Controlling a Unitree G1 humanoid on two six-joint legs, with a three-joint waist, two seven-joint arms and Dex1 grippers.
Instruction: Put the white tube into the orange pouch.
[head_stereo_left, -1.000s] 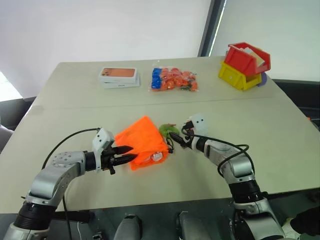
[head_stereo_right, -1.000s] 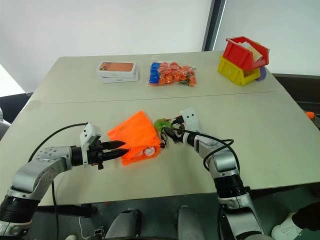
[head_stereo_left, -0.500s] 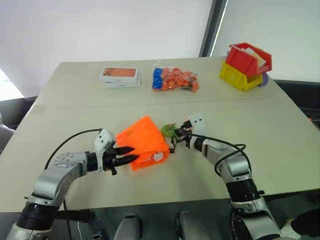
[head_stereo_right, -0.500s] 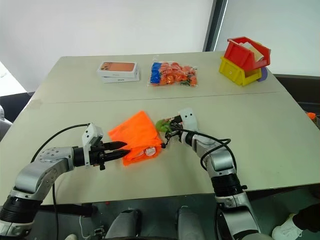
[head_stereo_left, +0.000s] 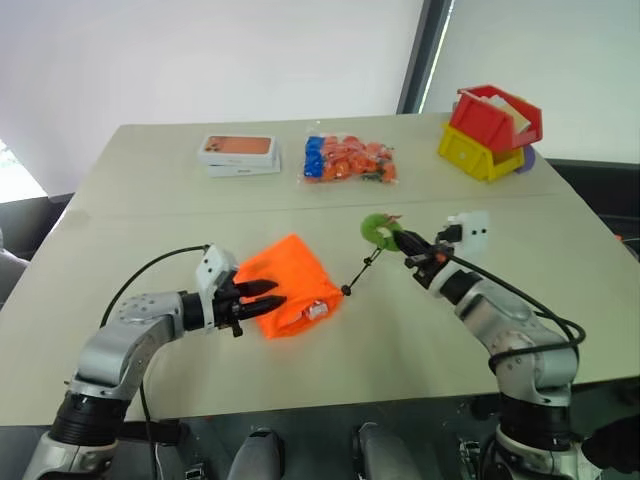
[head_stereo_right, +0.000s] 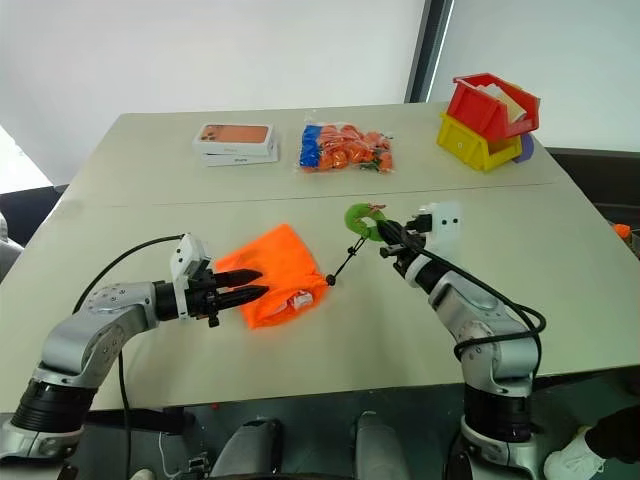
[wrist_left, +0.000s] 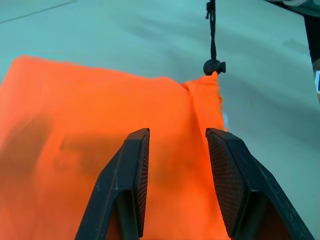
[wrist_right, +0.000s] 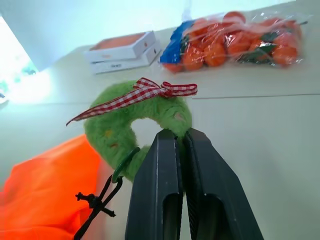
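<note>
The orange pouch (head_stereo_left: 290, 283) lies on the table in front of me. At its mouth a bit of the white tube (head_stereo_left: 316, 311) with pink print pokes out. My left gripper (head_stereo_left: 264, 297) reaches in over the pouch's left side, its fingers (wrist_left: 135, 175) partly apart with nothing between them. My right gripper (head_stereo_left: 407, 245) is raised above the table, shut on the green round charm (head_stereo_left: 378, 228) with its checked ribbon. From the charm the black cord (head_stereo_left: 360, 272) runs taut down to the stopper at the pouch mouth.
Two stacked phone boxes (head_stereo_left: 238, 153) and a clear bag of orange and blue pieces (head_stereo_left: 348, 160) lie at the back. Red and yellow bins (head_stereo_left: 490, 130) stand at the far right corner. A seam (head_stereo_left: 150, 213) crosses the table behind the pouch.
The right gripper closed on the green charm and lifted it up and to the right, drawing the cord tight. The left gripper edged a little further onto the pouch.
</note>
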